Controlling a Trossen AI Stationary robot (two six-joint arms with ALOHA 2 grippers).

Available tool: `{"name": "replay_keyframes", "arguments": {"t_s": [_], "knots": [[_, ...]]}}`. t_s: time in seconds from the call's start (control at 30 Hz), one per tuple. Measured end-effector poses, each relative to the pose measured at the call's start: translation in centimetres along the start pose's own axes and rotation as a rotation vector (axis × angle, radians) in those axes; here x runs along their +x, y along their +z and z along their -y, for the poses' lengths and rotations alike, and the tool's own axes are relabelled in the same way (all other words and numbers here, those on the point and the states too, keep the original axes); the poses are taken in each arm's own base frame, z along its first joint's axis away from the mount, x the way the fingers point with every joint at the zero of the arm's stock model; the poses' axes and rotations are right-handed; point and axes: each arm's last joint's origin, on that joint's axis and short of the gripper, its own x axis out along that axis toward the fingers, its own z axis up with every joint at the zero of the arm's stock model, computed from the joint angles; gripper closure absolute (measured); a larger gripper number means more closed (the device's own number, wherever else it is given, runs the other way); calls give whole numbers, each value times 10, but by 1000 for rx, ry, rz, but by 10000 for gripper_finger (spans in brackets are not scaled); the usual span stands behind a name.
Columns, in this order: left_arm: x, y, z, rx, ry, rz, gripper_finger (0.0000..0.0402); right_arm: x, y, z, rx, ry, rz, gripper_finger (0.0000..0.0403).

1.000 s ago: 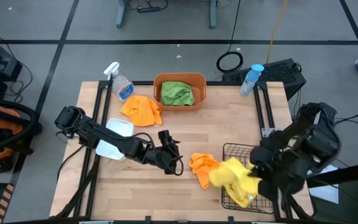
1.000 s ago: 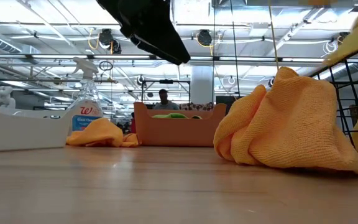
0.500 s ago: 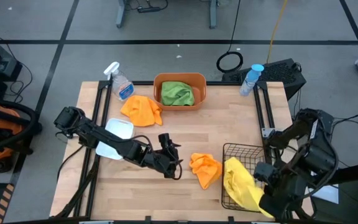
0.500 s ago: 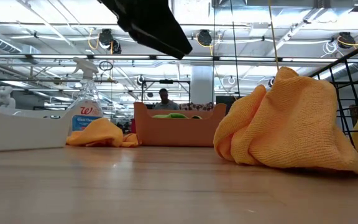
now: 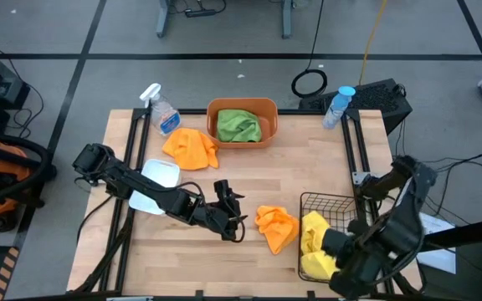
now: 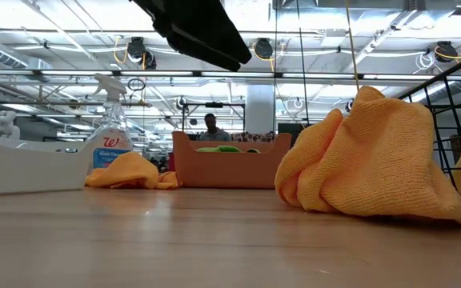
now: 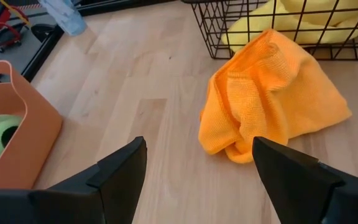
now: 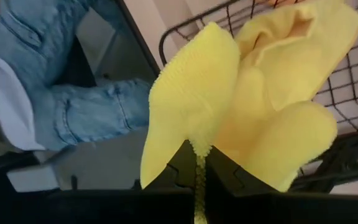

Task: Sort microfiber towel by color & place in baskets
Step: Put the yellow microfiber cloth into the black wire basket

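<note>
High view: a yellow microfiber towel (image 5: 317,244) is pinched by the right gripper's (image 5: 335,243) clenched fingers above the black wire-mesh basket (image 5: 308,201). The left gripper's (image 5: 235,206) fingers are spread beside a crumpled orange towel (image 5: 276,226) on the tabletop (image 5: 299,167).

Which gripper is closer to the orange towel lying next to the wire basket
Left. The left gripper hovers open just beside the orange towel. The right gripper is over the wire basket, shut on the yellow towel.

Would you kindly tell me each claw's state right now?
Left claw: open, holding nothing.
Right claw: shut on the yellow towel.
</note>
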Motion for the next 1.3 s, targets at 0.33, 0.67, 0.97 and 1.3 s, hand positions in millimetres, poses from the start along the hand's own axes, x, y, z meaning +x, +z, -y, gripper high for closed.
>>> {"name": "replay_keyframes", "arguments": {"t_s": [0.33, 0.67, 0.97, 1.3], "knots": [[0, 0, 0, 1, -1, 0, 105, 56, 27, -1, -9, -204, 11, 402], [-2, 0, 3, 15, -10, 2, 105, 114, 33, 45, -47, -505, -22, 402], [-2, 0, 3, 14, -11, 2, 105, 157, 38, 72, -31, -611, 46, 402], [-2, -1, 4, 13, -12, 2, 105, 180, 36, 90, 48, -652, 64, 394]]}}
